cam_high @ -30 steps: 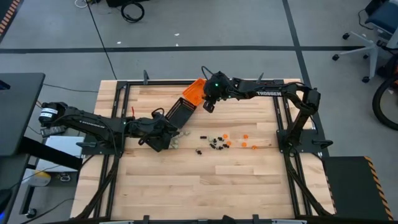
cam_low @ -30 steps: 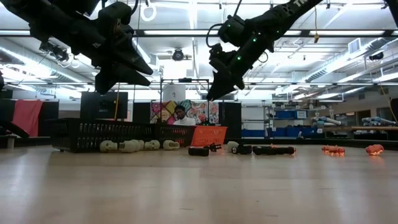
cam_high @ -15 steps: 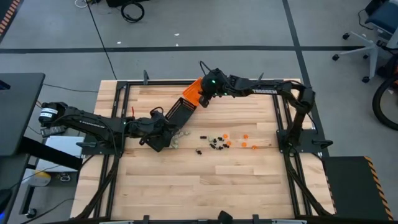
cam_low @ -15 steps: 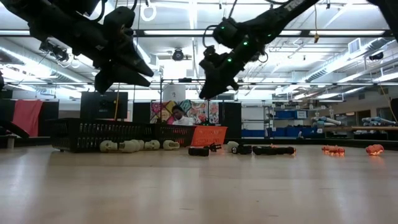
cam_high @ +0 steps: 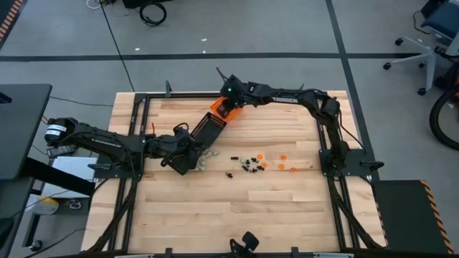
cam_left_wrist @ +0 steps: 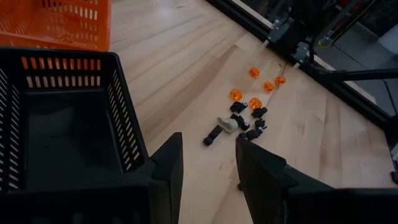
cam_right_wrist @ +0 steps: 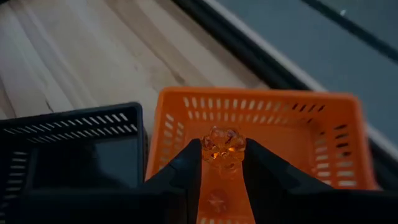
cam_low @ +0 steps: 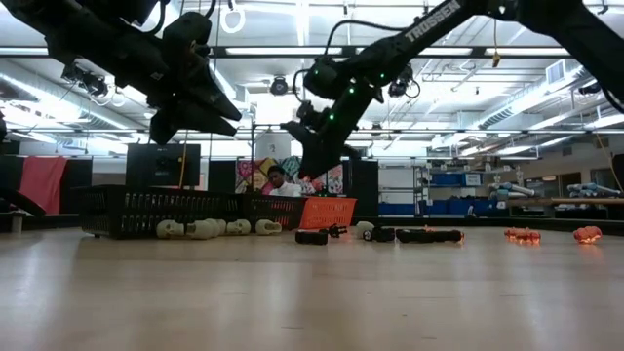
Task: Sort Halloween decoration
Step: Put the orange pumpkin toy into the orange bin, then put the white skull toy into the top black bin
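Orange and translucent, a small pumpkin trinket (cam_right_wrist: pixel 224 148) sits pinched between our right gripper's (cam_right_wrist: pixel 222 163) fingers, held above the orange tray (cam_right_wrist: pixel 323 134) at the wooden surface's (cam_high: pixel 272 197) far edge. Our left gripper (cam_left_wrist: pixel 207 163) hovers beside the black tray (cam_left_wrist: pixel 56 124), its fingers narrowly parted and holding nothing. Other orange, black and whitish trinkets (cam_high: pixel 258 163) lie scattered mid-surface, with whitish ones (cam_low: pixel 200 228) near the black tray.

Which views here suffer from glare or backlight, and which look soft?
Low view: ceiling lights backlight both arms into silhouettes, and the table carries a pale sheen. Right wrist view: the orange trinket in the right end effector is soft, as are its fingers and the orange tray. Left wrist view: the left end effector looks dark and blurred.
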